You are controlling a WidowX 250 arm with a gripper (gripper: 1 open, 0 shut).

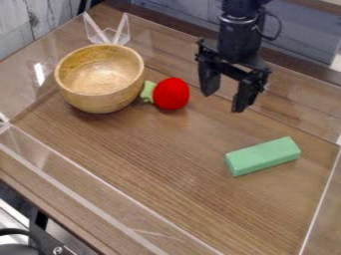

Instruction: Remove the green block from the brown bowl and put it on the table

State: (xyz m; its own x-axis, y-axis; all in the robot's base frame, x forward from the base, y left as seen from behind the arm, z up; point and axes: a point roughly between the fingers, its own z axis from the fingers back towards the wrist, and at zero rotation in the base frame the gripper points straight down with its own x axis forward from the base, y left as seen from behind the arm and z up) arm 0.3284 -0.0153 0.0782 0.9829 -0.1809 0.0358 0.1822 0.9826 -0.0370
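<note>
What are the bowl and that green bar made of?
The brown bowl looks like turned wood: pale tan, visible grain, thick rim, low sheen. The green block lying on the table is plain matte mint, with no grain; painted wood, plastic or foam, I cannot tell which.
</note>
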